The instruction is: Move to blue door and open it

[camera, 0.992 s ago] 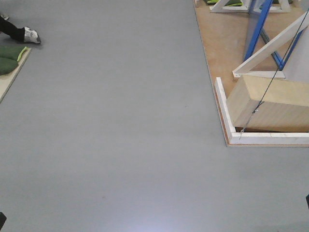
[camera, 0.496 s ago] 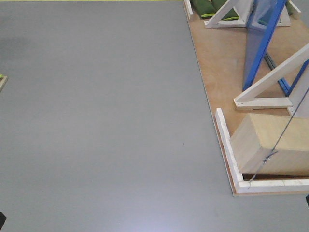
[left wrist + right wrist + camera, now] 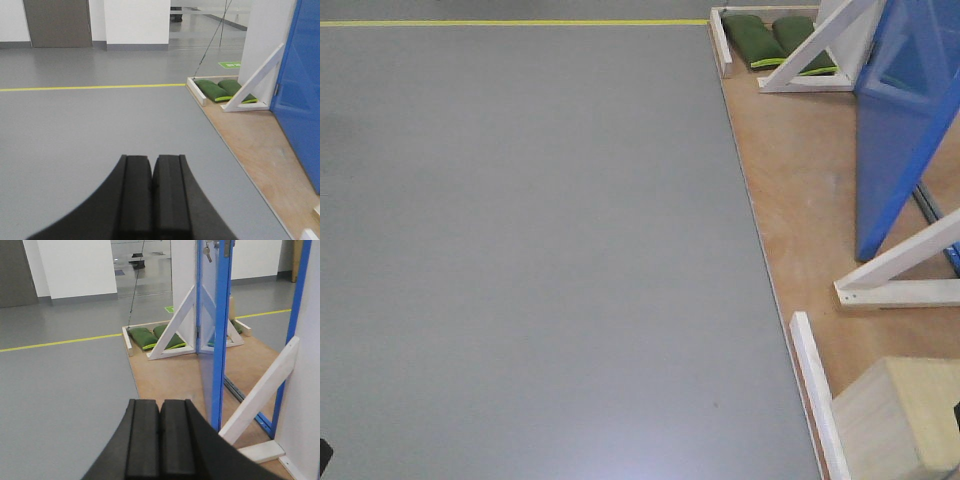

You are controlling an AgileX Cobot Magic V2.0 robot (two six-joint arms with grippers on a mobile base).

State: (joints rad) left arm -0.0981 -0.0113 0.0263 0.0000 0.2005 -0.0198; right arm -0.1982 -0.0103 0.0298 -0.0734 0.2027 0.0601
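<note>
The blue door (image 3: 905, 120) stands upright on a plywood platform (image 3: 800, 200) at the upper right of the front view. The left wrist view catches its glossy blue face (image 3: 304, 100) at the right edge. In the right wrist view the door (image 3: 222, 340) is seen nearly edge-on, with keys (image 3: 206, 251) hanging near its top. My left gripper (image 3: 152, 160) is shut and holds nothing, over grey floor well short of the door. My right gripper (image 3: 160, 404) is also shut and empty, with the door ahead and slightly right of it. The door's handle is cut off by the frame tops.
White diagonal braces (image 3: 895, 265) (image 3: 262, 390) prop the door frame. Green sandbags (image 3: 770, 40) lie at the platform's far corner. A wooden box (image 3: 895, 420) sits behind a white kerb (image 3: 815, 390) at the near right. A yellow line (image 3: 510, 22) crosses the grey floor.
The view has advanced across the floor. The platform, door and box have slid down and nearer in the frame, the sandbags and yellow line have come into view.
</note>
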